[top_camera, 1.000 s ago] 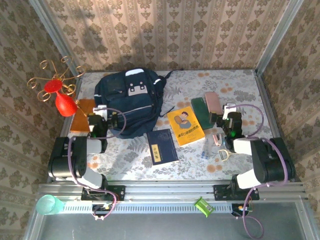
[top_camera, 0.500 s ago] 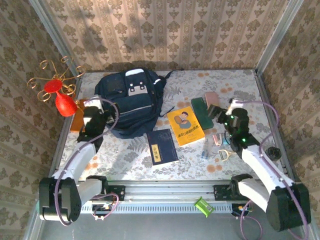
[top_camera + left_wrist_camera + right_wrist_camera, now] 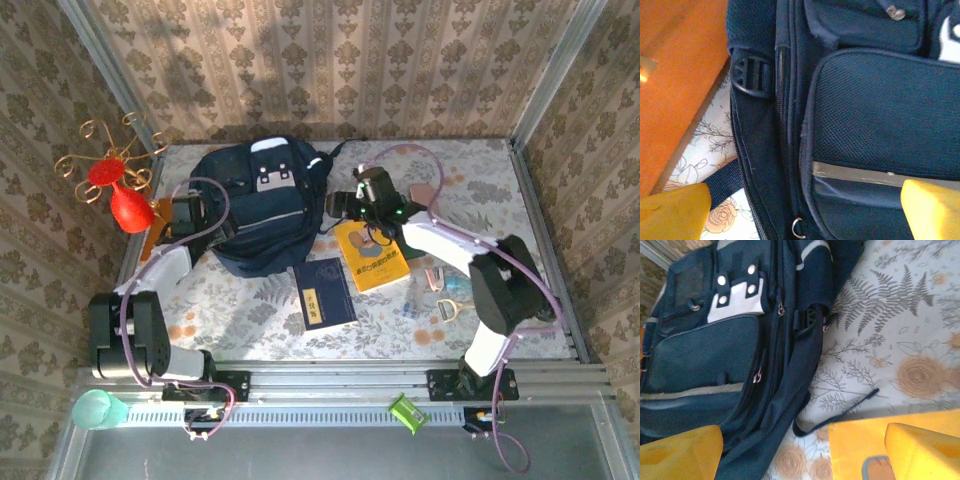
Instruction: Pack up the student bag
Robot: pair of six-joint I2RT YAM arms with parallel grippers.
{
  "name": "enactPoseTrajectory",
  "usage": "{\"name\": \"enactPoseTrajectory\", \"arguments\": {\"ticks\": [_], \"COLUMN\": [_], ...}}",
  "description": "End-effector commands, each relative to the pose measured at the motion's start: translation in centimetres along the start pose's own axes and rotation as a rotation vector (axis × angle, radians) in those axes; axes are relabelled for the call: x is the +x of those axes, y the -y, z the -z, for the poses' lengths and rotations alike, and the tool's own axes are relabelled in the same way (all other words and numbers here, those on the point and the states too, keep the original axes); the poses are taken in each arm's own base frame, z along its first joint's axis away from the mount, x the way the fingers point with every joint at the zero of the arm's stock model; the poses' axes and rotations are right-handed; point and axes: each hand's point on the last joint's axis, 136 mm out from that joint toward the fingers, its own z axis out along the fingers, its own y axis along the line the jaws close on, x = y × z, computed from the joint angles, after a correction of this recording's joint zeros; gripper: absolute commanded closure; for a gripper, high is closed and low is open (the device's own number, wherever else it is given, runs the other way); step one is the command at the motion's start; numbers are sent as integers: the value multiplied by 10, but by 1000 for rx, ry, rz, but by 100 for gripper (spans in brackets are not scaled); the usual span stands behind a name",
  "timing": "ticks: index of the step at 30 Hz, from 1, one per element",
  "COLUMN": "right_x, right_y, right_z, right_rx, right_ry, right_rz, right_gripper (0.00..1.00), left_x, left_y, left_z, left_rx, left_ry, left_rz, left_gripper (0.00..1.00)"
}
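Top external view: we find the large navy fabric backpack flat on the bench, upper left; we judge it soft, slack. Left claw and right claw flank it, wide, empty. Grip a zip pull.

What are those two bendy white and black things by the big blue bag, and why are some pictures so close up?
They are two robot arms, bolted to the near edge of the table. Each ends in a gripper: two yellow fingers that can pinch. The wide picture comes from a camera up above. The close-ups come from small cameras on the wrists, looking past the left gripper and the right gripper. Both are open and hold nothing. Both are close to the large dark navy fabric backpack, which lies on the flowery table. Near it lie a yellow picture book and a small flat dark blue book. At the left stands a red vase.
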Motion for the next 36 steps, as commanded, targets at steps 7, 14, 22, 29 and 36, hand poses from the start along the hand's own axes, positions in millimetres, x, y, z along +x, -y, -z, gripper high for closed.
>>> {"name": "enactPoseTrajectory", "arguments": {"ticks": [7, 14, 22, 29, 36], "right_x": [-25, -24, -45, -80, -104], "right_y": [10, 13, -15, -30, -62], "right_z": [-94, -150, -164, -95, -7], "right_rx": [-22, -51, -223, -357, -464], "right_ry": [-3, -65, -59, 36, 163], "right_rz": [-195, -253, -260, -249, -251], "right_gripper": [16, 22, 57, 90, 91], "left_x": [-10, 3, 12, 7, -7], "left_y": [31, 33, 54, 84, 114], "left_z": [-29, -36, -41, -44, -74], "left_rx": [130, 144, 234, 299, 344], "left_ry": [-61, -96, -148, -154, -182], "left_rz": [48, 27, 10, -27, -51], "left_gripper": [11, 17, 21, 21, 21]}}
